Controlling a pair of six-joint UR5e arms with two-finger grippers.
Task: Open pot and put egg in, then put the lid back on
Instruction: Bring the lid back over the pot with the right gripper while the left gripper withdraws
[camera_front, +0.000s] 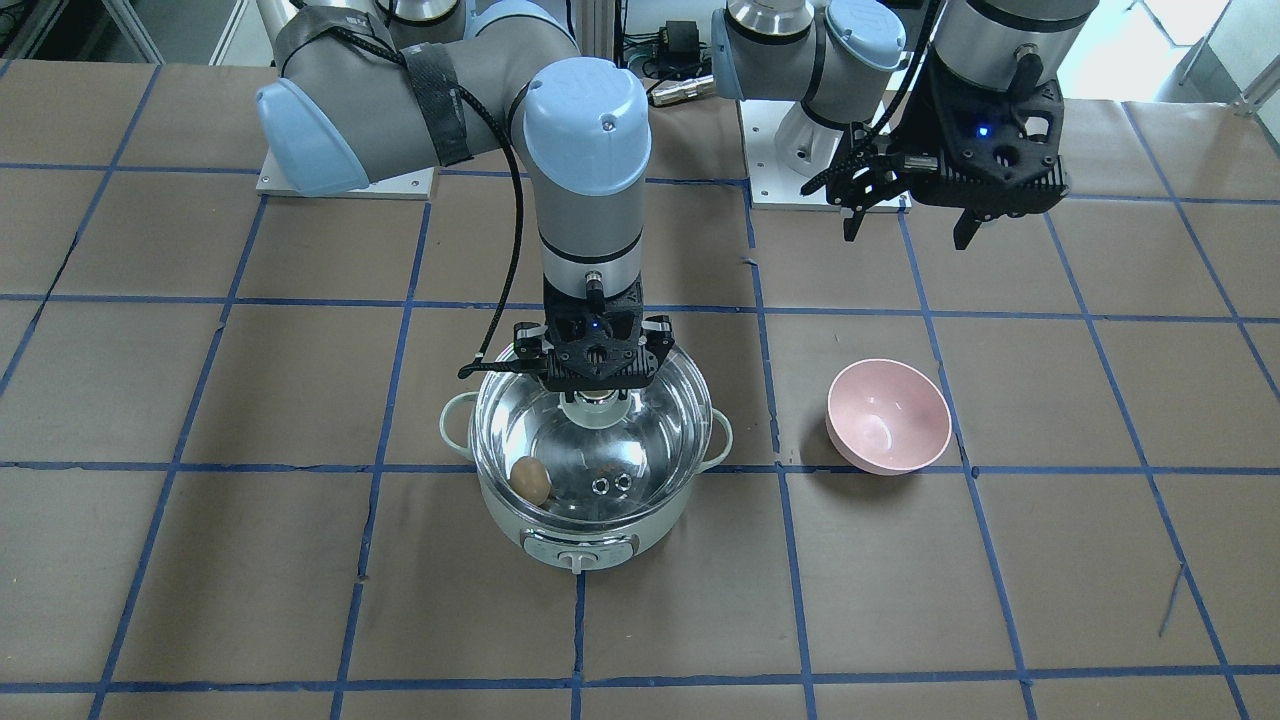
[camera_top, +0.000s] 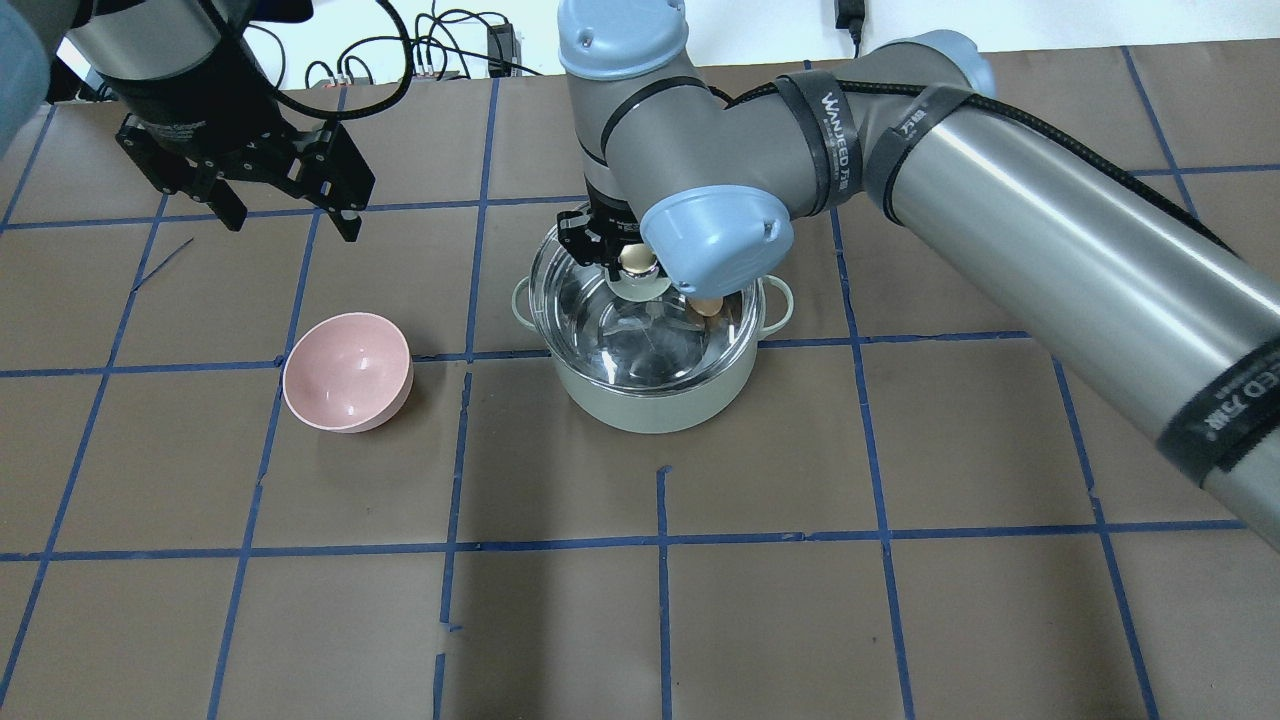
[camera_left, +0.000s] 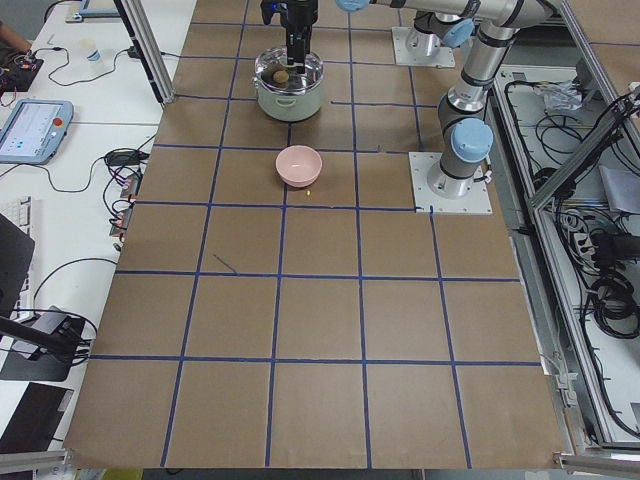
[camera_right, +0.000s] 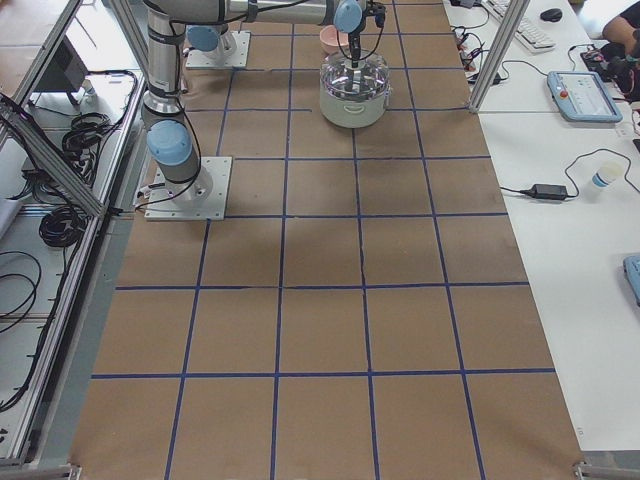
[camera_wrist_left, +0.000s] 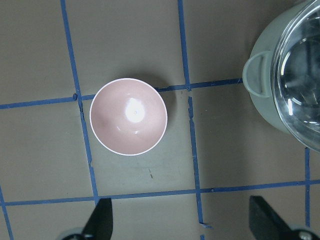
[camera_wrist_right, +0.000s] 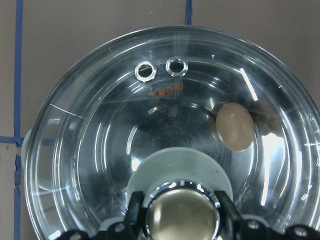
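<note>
Brown surface (camera_top: 900, 620), gridded with blue tape, under everything.

Right arm (camera_top: 1000, 200): comes in from the right of the overhead view, turns down and stands upright over the pot (camera_top: 650, 400).

Left arm (camera_top: 160, 50): hangs over the far left of the surface, well apart from the pot.

Pot: pale mint green, near the middle of the surface, control dial on the side away from the robot.

Lid (camera_wrist_right: 100, 150): clear glass, lying level across the pot's rim.

Pink bowl (camera_top: 345, 370): upright on the surface to the left of the pot, apart from it, directly under the left wrist camera.

Right jaws: closed in on the lid's knob (camera_wrist_right: 182, 217), one finger (camera_wrist_right: 135, 215) pressed against each side.

Left jaws: spread wide, holding nothing, above the surface beyond the bowl.

Egg (camera_front: 530, 480): tan-brown, inside the pot, seen through the glass, resting low against the steel wall on the pot's right side as the overhead view has it.

Vent holes (camera_wrist_right: 145, 71): two metal rings side by side in the glass, on the dial side of the lid.
</note>
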